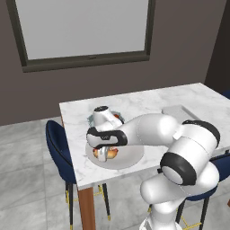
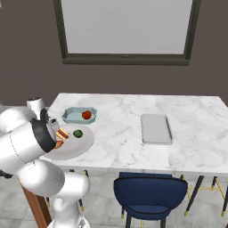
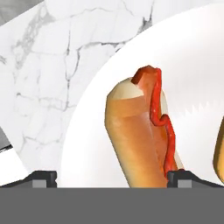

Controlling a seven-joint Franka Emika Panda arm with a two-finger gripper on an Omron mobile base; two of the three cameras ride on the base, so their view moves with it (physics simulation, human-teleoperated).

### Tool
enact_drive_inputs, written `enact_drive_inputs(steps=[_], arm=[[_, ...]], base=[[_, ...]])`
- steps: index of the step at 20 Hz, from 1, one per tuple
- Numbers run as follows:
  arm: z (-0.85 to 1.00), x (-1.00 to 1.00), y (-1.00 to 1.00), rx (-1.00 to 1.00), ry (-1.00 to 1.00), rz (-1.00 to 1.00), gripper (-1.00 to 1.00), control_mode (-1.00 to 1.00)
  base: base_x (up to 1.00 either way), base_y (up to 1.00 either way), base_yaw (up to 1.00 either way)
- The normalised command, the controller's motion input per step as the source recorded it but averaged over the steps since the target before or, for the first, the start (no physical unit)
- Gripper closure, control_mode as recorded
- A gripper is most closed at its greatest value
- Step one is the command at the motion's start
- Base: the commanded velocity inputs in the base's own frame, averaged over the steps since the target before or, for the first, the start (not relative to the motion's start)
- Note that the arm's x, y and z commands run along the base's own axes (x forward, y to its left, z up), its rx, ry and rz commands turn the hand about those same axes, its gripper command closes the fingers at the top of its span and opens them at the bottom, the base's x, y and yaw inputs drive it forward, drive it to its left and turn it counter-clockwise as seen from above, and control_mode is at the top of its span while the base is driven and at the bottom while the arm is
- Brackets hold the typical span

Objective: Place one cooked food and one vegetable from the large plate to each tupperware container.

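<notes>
The large plate lies near the table's front left corner. A hot dog with a red sauce line lies on it, beside a small green vegetable. My gripper hangs just over the hot dog, open, with one fingertip on each side of the bun. Behind the plate, the blue-green tupperware container holds a red vegetable. The pale grey container sits to the right.
The marble table has its front edge close to the plate. Blue chairs stand at the left end and the front side. An edge of another piece of food shows on the plate.
</notes>
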Motion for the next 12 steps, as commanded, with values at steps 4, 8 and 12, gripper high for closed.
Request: enact_drive_inputs(steps=[4, 8, 12], arm=[[0.06, 0.00, 0.00, 0.00, 0.00, 0.03, -1.00, -1.00], [0.00, 0.01, 0.00, 0.00, 0.00, 0.03, -1.00, -1.00], [-0.01, 0.07, 0.00, 0.00, -0.02, 0.04, -1.00, -1.00]], base=[[0.00, 0.00, 0.00], [0.00, 0.00, 0.00], [0.00, 0.00, 0.00]])
